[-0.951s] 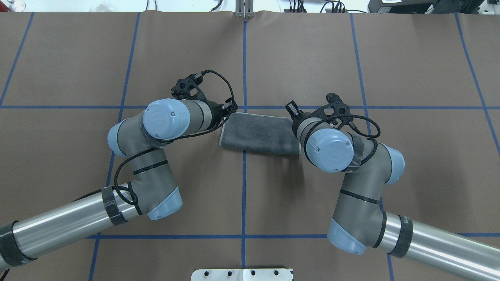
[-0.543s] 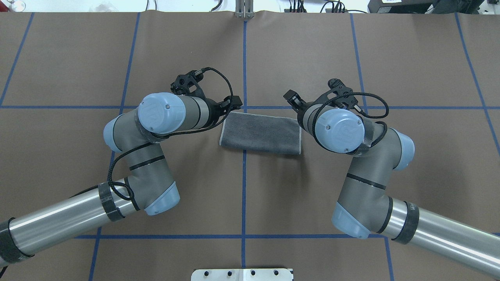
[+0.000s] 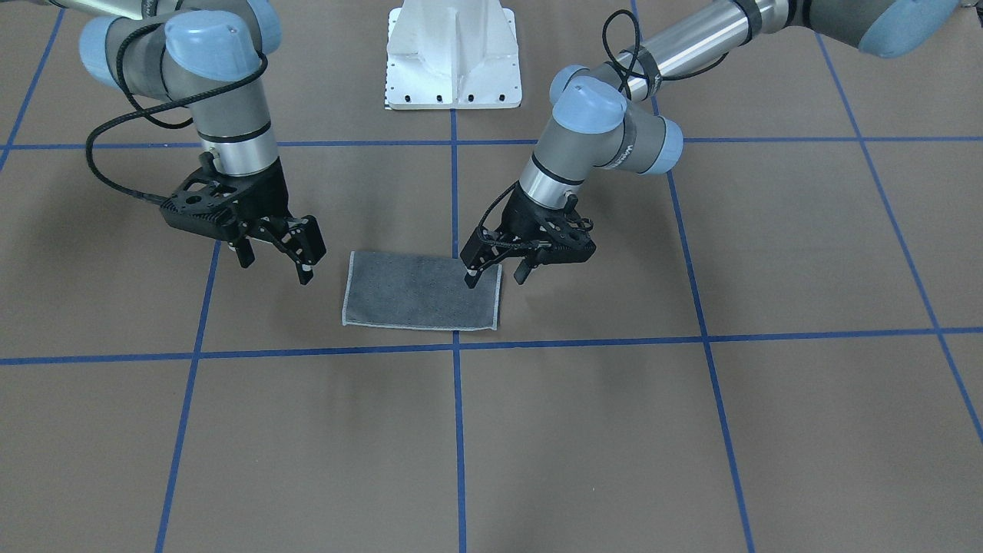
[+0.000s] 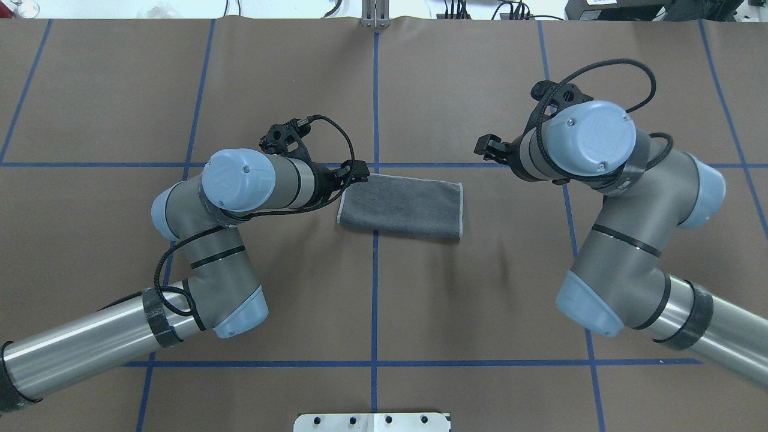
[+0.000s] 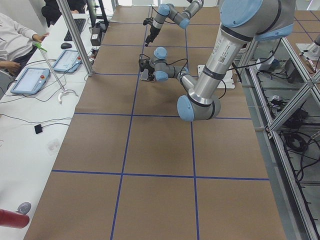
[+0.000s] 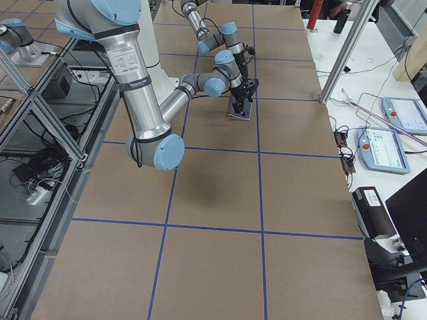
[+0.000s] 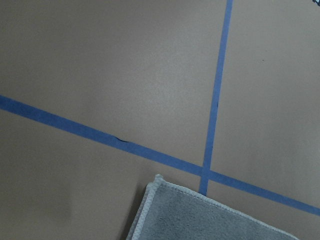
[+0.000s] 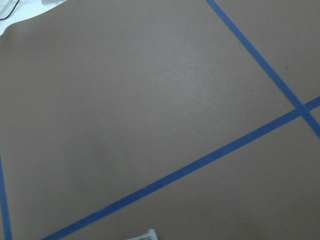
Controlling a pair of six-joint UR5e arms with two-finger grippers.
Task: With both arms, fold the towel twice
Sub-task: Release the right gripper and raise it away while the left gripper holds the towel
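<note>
The towel (image 4: 401, 205) lies flat on the brown table as a folded rectangle, dark grey face up, with light edging; it also shows in the front view (image 3: 422, 292). My left gripper (image 3: 495, 275) is open, low over the towel's left short edge, with one fingertip (image 3: 470, 279) above the cloth. In the overhead view the left gripper (image 4: 354, 171) is mostly hidden by its wrist. My right gripper (image 3: 276, 265) is open and empty, raised and apart from the towel's other short edge. The left wrist view shows a towel corner (image 7: 200, 220).
The white pedestal base (image 3: 453, 54) stands at the robot's edge of the table. Blue tape lines (image 4: 375, 90) form a grid on the brown cover. An operator (image 5: 15, 35) sits at a side bench with tablets.
My right arm has lifted and drawn away to the right of the towel, uncovering that edge. My left arm has shifted slightly left. The towel has not moved.
</note>
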